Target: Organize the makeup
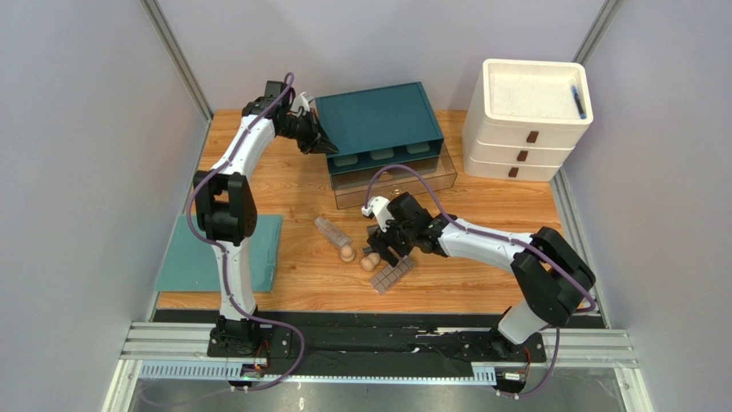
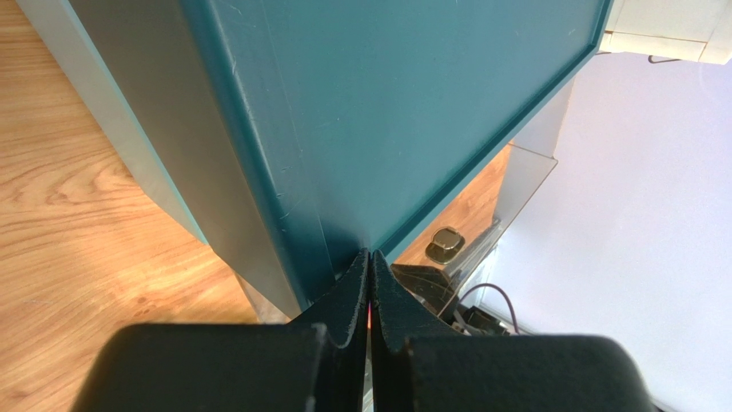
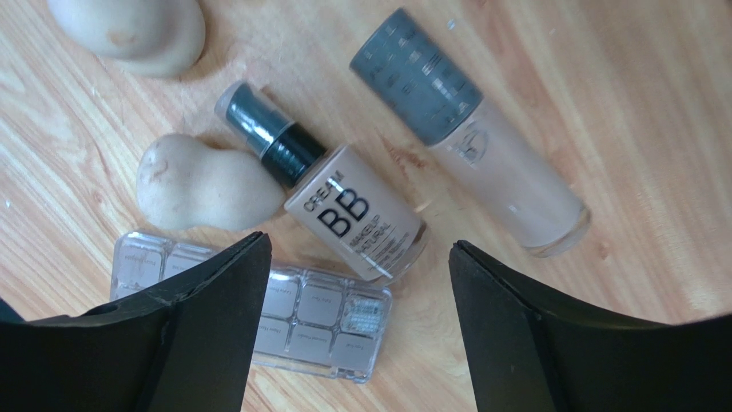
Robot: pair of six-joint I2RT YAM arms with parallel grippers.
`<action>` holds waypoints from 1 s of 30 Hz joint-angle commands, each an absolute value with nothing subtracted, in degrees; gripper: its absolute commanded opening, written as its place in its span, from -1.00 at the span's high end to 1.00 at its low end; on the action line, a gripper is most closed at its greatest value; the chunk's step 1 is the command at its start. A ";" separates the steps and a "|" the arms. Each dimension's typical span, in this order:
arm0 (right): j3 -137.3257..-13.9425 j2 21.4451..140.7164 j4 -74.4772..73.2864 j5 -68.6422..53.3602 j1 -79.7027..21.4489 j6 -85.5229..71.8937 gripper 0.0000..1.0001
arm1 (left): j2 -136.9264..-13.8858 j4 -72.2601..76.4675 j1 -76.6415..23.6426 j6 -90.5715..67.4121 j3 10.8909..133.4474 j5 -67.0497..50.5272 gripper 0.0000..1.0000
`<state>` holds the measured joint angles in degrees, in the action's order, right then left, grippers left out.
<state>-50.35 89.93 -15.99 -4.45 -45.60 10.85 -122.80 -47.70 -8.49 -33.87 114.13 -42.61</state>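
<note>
The left gripper (image 1: 326, 142) sits at the teal box's (image 1: 378, 120) left corner. The right gripper (image 1: 388, 249) hangs just beside two sponges (image 1: 347, 254), a palette (image 1: 393, 275) and a clear bottle (image 1: 332, 231).

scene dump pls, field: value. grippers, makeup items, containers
left gripper: shut, tips at corner rim of teal organizer; pinch unclear
right gripper: open, over BB cream tube, not closed on it
clear bottle: lying on table, beside tube
sponges: two, loose on table
palette: flat on table, by tube's base
white drawer unit: back right, blue pen on top
</note>
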 commanded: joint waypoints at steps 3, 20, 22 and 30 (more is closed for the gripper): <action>-54.22 89.99 -12.22 -2.55 -45.70 14.41 -0.57 | -120.94 -50.45 -8.17 -31.46 112.85 -40.60 1.00; -58.36 95.71 -16.61 -10.64 -45.70 13.18 -0.17 | -121.38 -50.45 -8.17 -31.55 112.32 -40.61 1.00; -57.92 95.19 -16.70 -10.72 -45.62 13.27 -0.15 | -121.29 -50.54 -8.09 -31.47 112.24 -40.61 1.00; -57.48 96.76 -17.05 -9.76 -45.62 11.61 -0.04 | -121.47 -50.45 -8.09 -31.55 112.24 -40.61 1.00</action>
